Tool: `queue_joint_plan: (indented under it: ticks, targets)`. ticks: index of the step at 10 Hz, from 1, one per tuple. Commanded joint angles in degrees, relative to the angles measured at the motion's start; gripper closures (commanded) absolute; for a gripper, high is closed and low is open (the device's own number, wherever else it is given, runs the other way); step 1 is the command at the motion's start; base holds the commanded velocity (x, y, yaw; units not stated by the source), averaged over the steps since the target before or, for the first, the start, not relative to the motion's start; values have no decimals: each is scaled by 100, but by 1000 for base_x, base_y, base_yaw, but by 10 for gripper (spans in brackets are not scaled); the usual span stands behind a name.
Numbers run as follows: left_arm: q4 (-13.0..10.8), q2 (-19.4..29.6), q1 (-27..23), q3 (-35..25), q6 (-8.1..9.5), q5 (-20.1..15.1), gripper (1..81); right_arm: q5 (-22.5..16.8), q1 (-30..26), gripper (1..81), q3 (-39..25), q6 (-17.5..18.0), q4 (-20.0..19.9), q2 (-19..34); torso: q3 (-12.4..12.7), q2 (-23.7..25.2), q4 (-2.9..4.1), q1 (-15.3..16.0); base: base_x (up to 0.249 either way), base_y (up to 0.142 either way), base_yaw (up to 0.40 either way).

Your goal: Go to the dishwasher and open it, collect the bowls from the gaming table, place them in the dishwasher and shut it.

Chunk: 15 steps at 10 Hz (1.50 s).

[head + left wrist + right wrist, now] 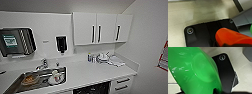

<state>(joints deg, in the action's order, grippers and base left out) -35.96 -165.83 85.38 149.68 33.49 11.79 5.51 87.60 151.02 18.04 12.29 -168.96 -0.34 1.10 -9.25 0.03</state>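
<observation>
Head view: white countertop [87, 72], sink [37, 80], wall cabinets [100, 27]; gripper states cannot be told

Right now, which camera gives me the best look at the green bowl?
The right wrist view: the green bowl looms large there, glossy underside toward the camera, right at the gripper. The left wrist view catches just a green sliver at the picture's edge, beyond an orange bowl. The head view faces the kitchen counter.
</observation>
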Motion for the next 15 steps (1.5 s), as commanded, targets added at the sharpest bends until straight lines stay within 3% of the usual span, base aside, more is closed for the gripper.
queue_joint_plan:
  ticks: [1,6,8,12,15]
  targets:
    - [1,67,-325,-8,17,-159,811,-243,-291,811,-38,-20,72,27,0,0,0,0,81,0,0]
    - [-25,155,-325,-184,17,-151,811,-287,-309,811,-38,-20,116,18,0,-2,0,2,0,0,0]
    - [-16,348,-325,-534,17,130,811,-322,-344,811,-99,-11,142,35,0,-2,0,2,0,0,0]
    - [-42,891,-325,-1420,17,131,811,-253,-273,811,-1257,32,108,657,0,-2,0,0,0,0,0]
    - [-51,1323,-325,-2143,9,140,811,-235,-256,811,-1409,50,81,800,0,-2,0,0,0,0,0]
